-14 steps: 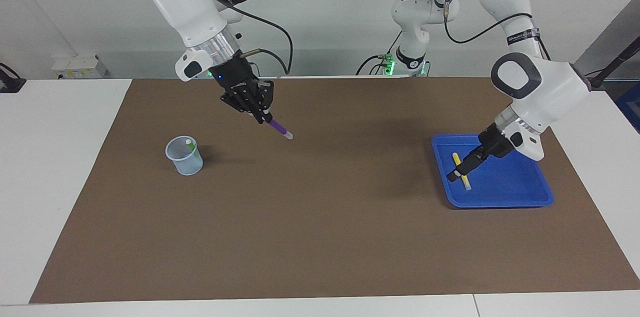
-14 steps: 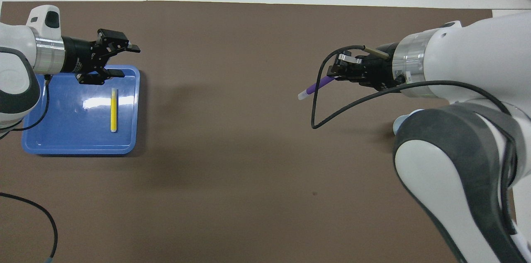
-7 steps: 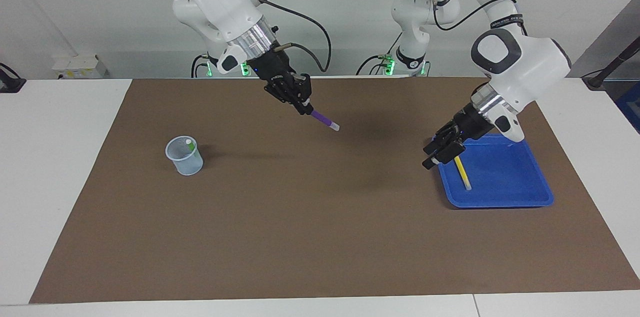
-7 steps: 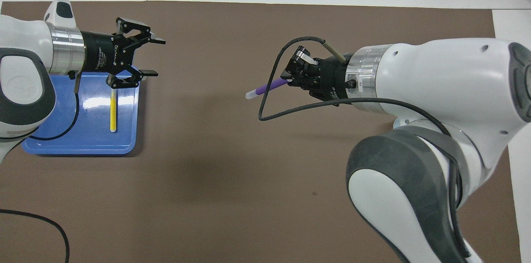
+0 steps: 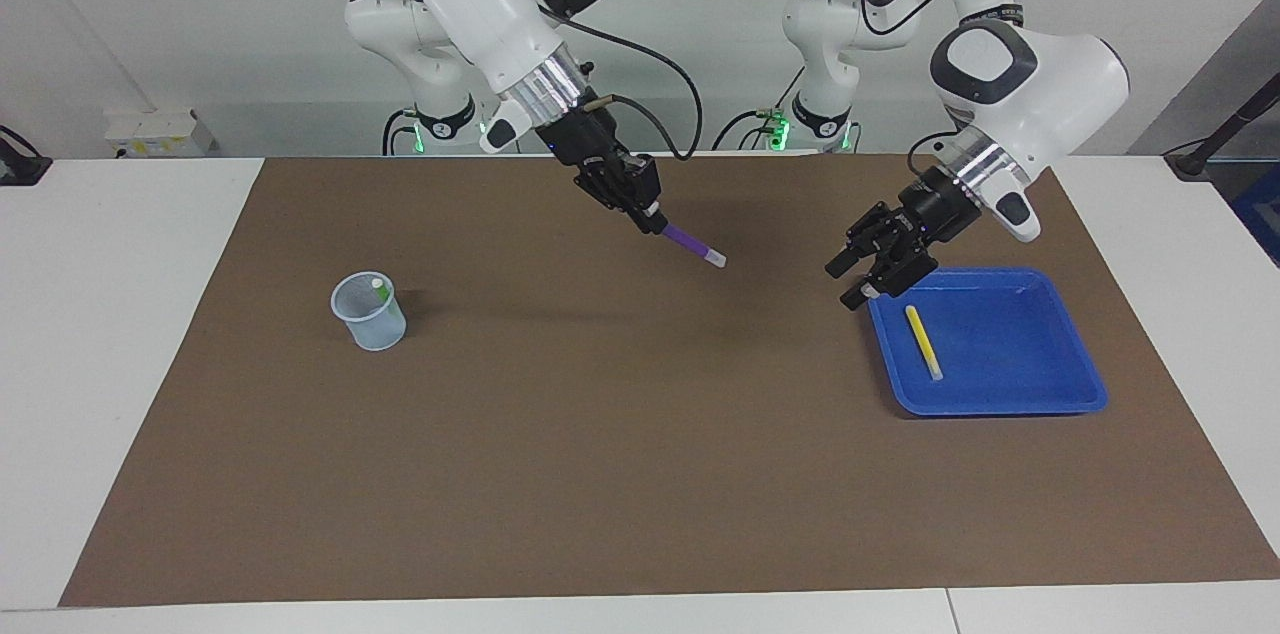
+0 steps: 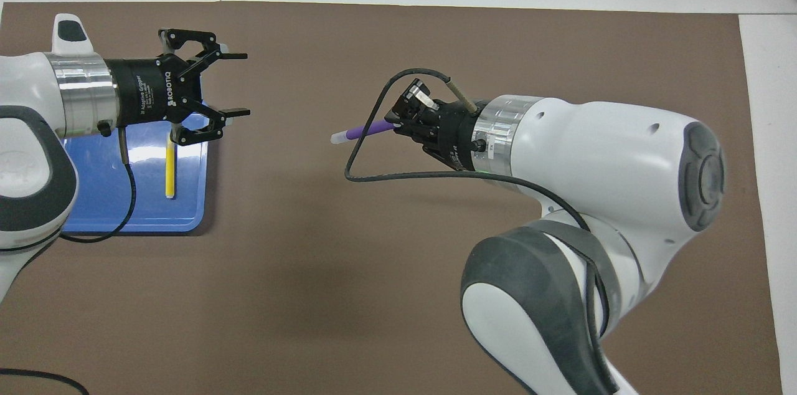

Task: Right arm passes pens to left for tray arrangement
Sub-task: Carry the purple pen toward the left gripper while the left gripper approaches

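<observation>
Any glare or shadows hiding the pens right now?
Overhead view: a white glare patch sits on the tray floor beside the yellow pen, which stays readable; the right arm's bulk hides the cup. Facing view: no glare on the tray; soft arm shadows fall on the brown mat; the purple pen in the right tool and the cup are clear.
</observation>
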### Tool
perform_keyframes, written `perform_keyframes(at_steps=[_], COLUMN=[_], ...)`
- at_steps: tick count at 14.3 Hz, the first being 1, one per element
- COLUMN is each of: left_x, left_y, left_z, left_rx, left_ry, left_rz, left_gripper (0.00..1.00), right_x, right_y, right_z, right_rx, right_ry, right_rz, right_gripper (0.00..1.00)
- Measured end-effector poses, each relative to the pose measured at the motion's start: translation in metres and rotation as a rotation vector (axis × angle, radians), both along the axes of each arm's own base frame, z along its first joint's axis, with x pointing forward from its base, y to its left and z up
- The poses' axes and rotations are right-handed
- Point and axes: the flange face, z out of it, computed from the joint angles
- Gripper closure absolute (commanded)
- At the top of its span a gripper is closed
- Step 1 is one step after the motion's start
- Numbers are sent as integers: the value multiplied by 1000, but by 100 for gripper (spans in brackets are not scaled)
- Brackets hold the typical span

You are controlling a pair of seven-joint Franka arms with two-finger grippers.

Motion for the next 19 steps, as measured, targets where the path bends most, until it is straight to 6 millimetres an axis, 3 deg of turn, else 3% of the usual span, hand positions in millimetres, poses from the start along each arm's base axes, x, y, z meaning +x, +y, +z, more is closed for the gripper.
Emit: perform_keyframes(at_steps=[4, 10, 19], left_x=[-21, -53, -69], left_y=[-46, -108, -105], left_z=[3, -15, -18], left_rx=[-28, -81, -93], left_ry=[1, 38, 79], left_rz=[127, 301, 328], left_gripper=[18, 19, 20], right_x=[0, -3, -3], right_y=[-1, 9, 8], right_z=[-5, -2, -6], right_rx=[-2, 18, 15], right_ry=[5, -28, -22], right_rz=[-6, -21, -21], right_gripper=[100, 100, 100])
